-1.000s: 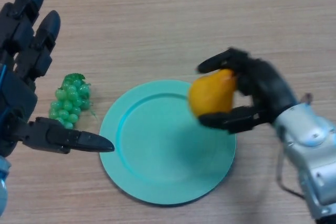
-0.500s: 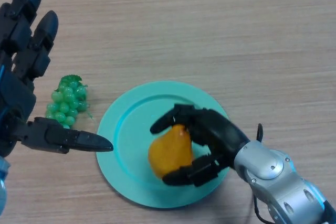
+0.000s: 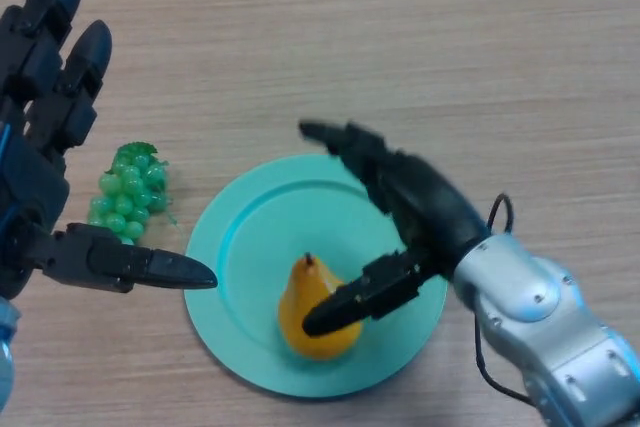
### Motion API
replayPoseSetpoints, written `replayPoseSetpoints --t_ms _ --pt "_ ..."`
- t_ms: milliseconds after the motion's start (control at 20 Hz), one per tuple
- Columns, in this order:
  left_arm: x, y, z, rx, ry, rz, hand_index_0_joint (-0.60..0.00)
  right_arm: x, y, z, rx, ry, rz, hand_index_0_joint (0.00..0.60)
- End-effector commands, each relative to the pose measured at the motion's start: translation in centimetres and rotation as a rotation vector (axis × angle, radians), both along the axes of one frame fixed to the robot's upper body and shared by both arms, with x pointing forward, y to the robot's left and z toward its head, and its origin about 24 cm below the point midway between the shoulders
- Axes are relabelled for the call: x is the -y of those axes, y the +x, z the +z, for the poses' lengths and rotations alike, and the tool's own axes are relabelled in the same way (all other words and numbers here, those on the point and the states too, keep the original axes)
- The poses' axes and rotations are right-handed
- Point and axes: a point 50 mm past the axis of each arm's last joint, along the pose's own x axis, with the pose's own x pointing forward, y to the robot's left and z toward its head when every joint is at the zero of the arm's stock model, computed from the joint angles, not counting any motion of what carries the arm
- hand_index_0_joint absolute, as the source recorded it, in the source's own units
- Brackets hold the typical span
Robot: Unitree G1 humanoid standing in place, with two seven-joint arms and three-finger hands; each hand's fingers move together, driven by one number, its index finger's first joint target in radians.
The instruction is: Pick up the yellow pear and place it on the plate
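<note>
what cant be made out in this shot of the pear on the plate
- Yellow pear, head view: its right side is covered by the thumb of the right hand, so whether they touch cannot be told.
- Plate: its right rim is hidden under the right hand.
- Left hand: cut off by the left edge.
- Green grapes: their left edge is hidden behind the left hand.

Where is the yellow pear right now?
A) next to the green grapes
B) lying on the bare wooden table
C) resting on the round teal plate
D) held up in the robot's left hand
C: the yellow pear sits on the round teal plate, the right hand opened above it.
</note>
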Motion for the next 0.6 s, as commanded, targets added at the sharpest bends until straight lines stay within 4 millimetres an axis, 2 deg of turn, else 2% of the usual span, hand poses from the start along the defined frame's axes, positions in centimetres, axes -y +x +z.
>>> replayPoseSetpoints --t_ms 50,300,600 --pt "-0.3 -1.1 2.9 0.194 0.046 0.025 0.0 2.0 -0.8 5.8 0.276 0.187 -0.041 0.0" --pt "0.3 -0.7 2.7 0.177 0.044 0.01 0.0 5.1 -3.6 7.9 0.414 0.167 -0.09 0.0" --pt "1.1 0.1 3.0 0.204 0.023 0.009 0.0 7.9 -6.0 8.0 0.574 0.094 -0.208 0.0"
